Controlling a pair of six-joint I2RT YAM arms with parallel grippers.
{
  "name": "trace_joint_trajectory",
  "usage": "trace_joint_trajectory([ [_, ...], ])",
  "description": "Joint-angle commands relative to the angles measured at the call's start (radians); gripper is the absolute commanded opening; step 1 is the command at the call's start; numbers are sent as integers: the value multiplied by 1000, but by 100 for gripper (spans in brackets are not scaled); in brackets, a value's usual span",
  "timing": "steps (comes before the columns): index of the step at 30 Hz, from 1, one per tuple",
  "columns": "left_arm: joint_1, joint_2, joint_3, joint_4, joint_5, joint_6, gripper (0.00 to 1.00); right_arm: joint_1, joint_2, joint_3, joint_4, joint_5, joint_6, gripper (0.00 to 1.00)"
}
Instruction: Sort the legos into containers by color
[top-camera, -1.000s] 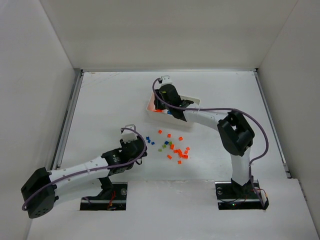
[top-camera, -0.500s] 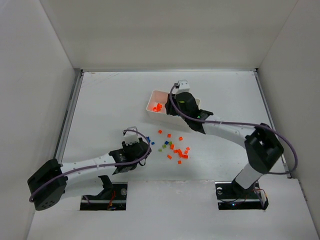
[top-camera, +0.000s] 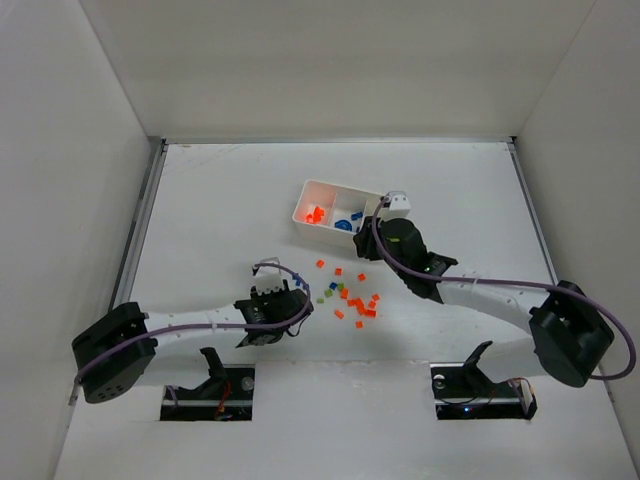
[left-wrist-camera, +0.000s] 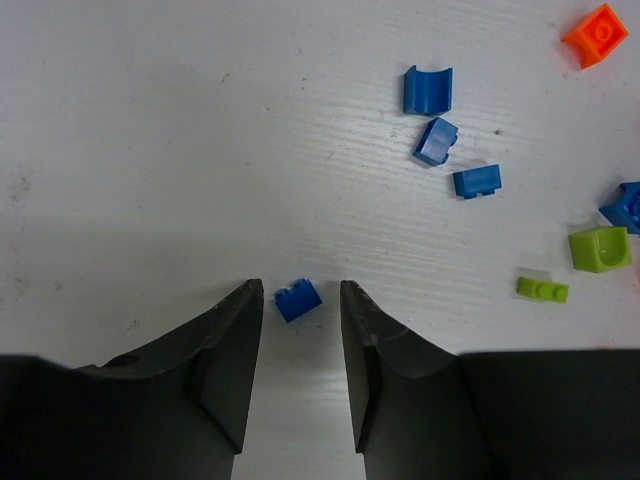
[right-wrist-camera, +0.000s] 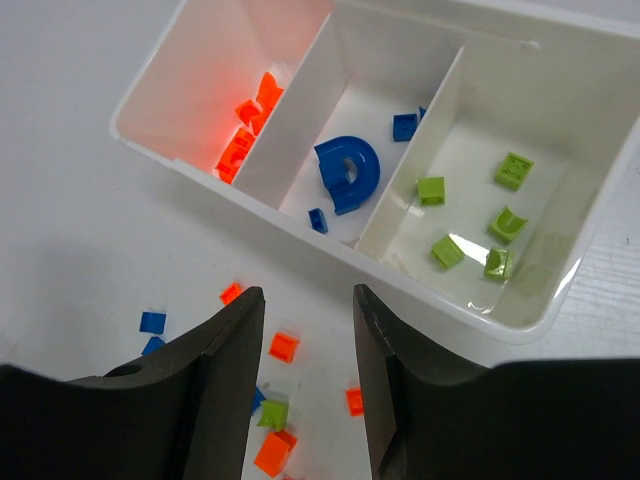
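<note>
Holding the left gripper (left-wrist-camera: 301, 292) low over the white table (left-wrist-camera: 150, 120), jaws partly apart and grasping nothing. Straddling a small blue plastic brick (left-wrist-camera: 298, 300) lying flat between the fingertips, with a thin gap showing on either side. Looking past it at three more small blue plastic pieces (left-wrist-camera: 435, 140) clustered just beyond, a yellow-green plastic cube (left-wrist-camera: 600, 248) beside a flat yellow-green plate (left-wrist-camera: 542, 290), and an orange-red square piece (left-wrist-camera: 596, 35) farther off.

Hanging the right gripper (right-wrist-camera: 308, 294) partly open and empty above the table, just in front of the near wall of the white rectangular plastic tray (right-wrist-camera: 400, 272). Showing, in the tray's three compartments, orange-red pieces (right-wrist-camera: 250, 125) at one end, blue ones including a large blue arch (right-wrist-camera: 348, 172) in the middle, and yellow-green pieces (right-wrist-camera: 447, 250) at the other end.

Leaving the loose scatter of mixed legos (top-camera: 347, 295) around the table's middle, toward its near edge and between the two grippers, with the tray sitting just beyond it toward the far edge.
</note>
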Motion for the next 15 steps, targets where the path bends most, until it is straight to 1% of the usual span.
trace_joint_trajectory([
  [1,-14,39,23,-30,-16,-43,33,13,-39,-6,65,10,19,47],
  [7,-20,77,38,-42,-19,-49,26,26,-71,-29,59,20,14,46],
  [15,-63,75,65,-144,-56,-112,17,20,-215,-78,38,68,23,46],
])
